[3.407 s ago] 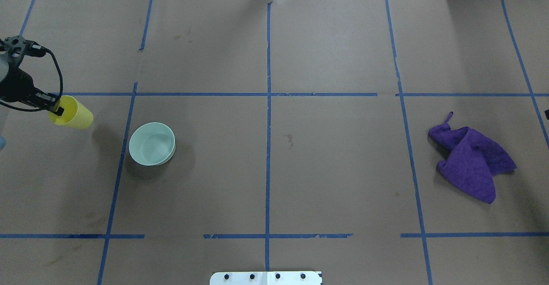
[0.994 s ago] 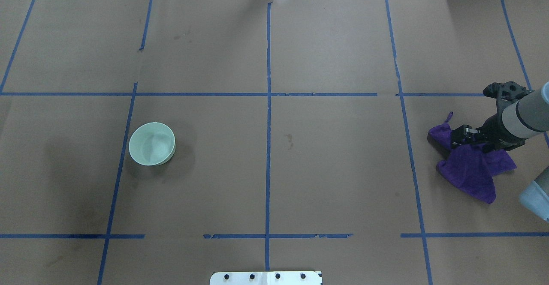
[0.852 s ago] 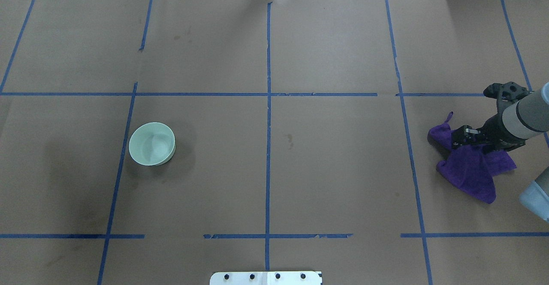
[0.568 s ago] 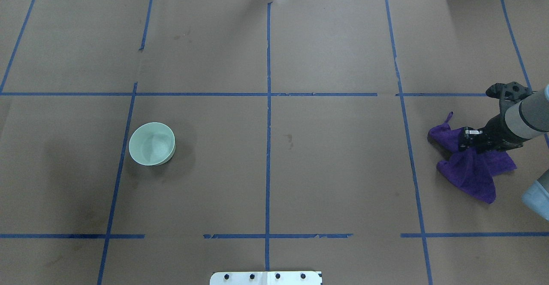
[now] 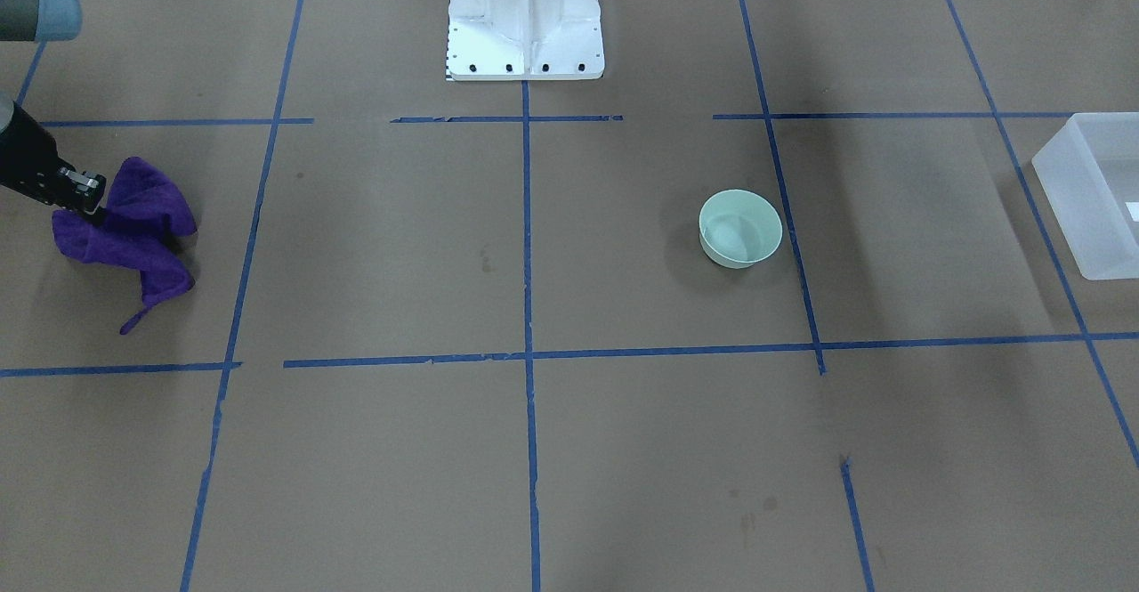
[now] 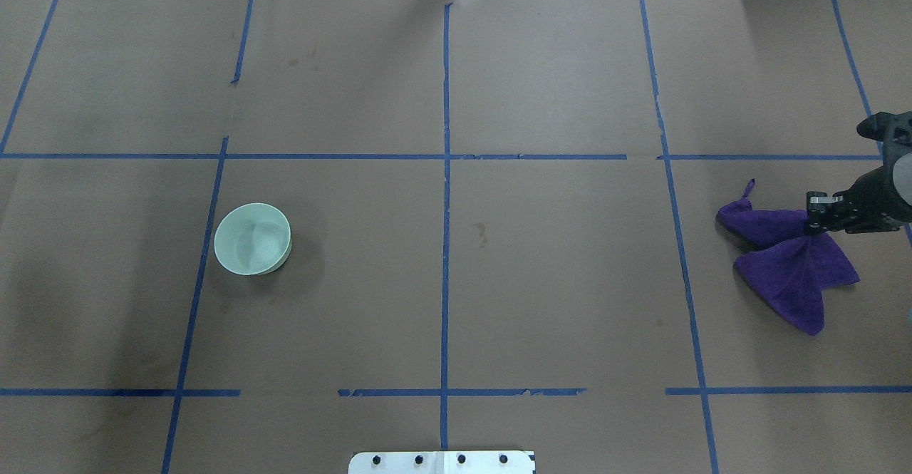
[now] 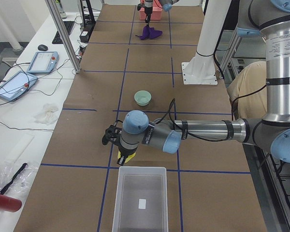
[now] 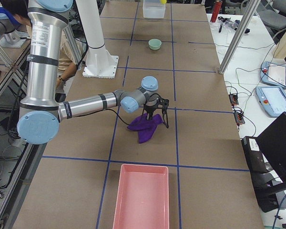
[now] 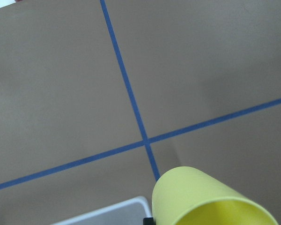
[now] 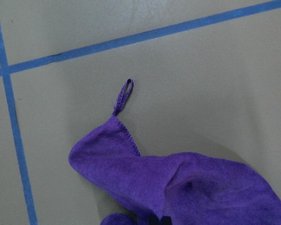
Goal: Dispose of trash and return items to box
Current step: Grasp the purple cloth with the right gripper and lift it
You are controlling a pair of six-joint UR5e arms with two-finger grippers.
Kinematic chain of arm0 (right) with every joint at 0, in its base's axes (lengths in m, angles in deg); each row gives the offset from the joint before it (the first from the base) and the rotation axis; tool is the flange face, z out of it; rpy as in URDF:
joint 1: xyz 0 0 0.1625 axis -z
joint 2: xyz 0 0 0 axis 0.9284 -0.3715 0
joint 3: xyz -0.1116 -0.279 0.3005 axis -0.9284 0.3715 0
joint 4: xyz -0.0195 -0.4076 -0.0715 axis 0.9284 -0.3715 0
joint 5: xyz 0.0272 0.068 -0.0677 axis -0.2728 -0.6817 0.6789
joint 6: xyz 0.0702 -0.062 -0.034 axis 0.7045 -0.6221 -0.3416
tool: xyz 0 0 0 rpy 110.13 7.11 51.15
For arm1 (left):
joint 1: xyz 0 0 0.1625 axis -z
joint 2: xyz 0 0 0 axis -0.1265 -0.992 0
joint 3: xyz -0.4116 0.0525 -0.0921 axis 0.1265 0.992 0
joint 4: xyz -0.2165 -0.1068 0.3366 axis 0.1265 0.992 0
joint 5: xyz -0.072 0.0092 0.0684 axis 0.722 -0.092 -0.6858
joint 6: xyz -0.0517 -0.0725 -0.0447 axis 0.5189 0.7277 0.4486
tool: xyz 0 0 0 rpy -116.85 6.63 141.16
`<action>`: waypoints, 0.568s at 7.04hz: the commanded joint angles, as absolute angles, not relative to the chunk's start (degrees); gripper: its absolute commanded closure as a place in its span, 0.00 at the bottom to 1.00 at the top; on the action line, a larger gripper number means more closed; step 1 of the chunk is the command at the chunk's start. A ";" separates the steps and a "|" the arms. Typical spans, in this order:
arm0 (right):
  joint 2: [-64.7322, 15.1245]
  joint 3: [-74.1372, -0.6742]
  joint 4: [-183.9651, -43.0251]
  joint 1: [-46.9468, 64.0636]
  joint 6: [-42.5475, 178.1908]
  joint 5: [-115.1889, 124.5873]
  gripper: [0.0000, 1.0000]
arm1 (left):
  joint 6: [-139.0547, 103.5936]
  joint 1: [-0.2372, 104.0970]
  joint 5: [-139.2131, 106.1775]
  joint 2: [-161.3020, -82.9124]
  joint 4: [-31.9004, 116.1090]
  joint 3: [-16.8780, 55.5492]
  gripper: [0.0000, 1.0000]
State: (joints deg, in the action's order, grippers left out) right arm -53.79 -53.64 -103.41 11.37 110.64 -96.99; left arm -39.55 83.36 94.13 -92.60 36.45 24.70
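My left gripper (image 7: 124, 153) is shut on the yellow cup (image 9: 210, 202) and holds it tilted just short of the near rim of the translucent box (image 7: 117, 203). The box's rim also shows in the left wrist view (image 9: 103, 216) and its wall in the front view (image 5: 1068, 191). The mint-green bowl (image 6: 252, 239) stands upright on the table left of centre, apart from both arms. My right gripper (image 6: 812, 222) is shut on a purple cloth (image 6: 791, 274) at the far right and lifts its middle; the corners still rest on the table.
A pink tray (image 8: 142, 200) lies at the table's end beyond the cloth. The white pedestal base (image 5: 525, 13) stands at mid table on the robot's side. Blue tape lines cross the brown paper.
The left gripper with the yellow cup has left the overhead view to the left. The right gripper came in, shut on the purple cloth and pulled it up and to the right.
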 commanded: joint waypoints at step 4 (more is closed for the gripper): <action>-57.99 -62.16 -103.46 3.00 110.21 -98.30 1.00 | -46.27 83.70 88.07 -88.71 37.01 13.28 1.00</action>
State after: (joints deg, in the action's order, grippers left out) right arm -56.96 -59.49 -103.43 5.74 110.24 -97.48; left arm -46.42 83.79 88.39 -88.28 36.94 15.11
